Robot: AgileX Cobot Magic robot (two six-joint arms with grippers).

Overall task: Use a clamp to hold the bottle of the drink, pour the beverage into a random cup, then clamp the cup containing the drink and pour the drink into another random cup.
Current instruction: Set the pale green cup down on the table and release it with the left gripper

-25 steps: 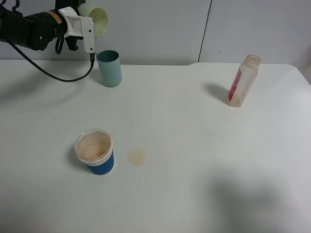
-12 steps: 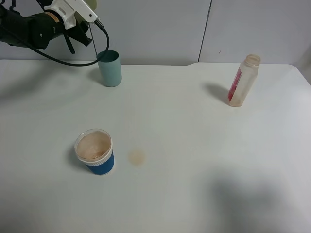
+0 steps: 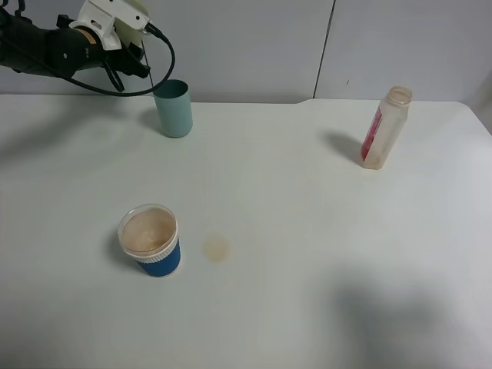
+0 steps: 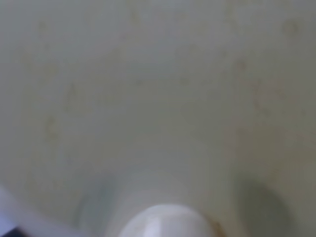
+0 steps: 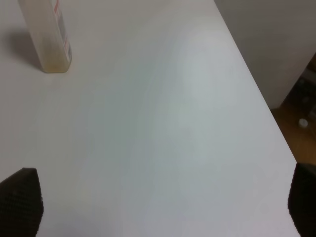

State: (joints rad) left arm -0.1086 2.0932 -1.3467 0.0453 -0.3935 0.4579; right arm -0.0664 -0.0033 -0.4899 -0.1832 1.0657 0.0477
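My left gripper [image 3: 127,15], grey-white housing with black cables, hangs high at the back left, above and left of the teal cup [image 3: 173,108]. It is shut on the pale yellow-green cup [image 4: 158,98], whose blurred wall fills the left wrist view; the housing partly hides that cup in the high view. The bottle [image 3: 385,127] stands upright at the back right, nearly drained, and also shows as the bottle [image 5: 47,34] in the right wrist view. My right gripper [image 5: 160,207] is open over bare table, well short of the bottle. The blue cup with white rim [image 3: 150,240] holds pinkish-brown beverage.
A small brownish spill spot [image 3: 217,247] lies just right of the blue cup. The table's right edge [image 5: 256,89] runs close beside the bottle, with floor beyond it. A grey wall stands behind the table.
The left wrist has turned and lowered a little, carrying the yellow-green cup from beside the housing to partly out of sight behind it. Nothing else has moved.
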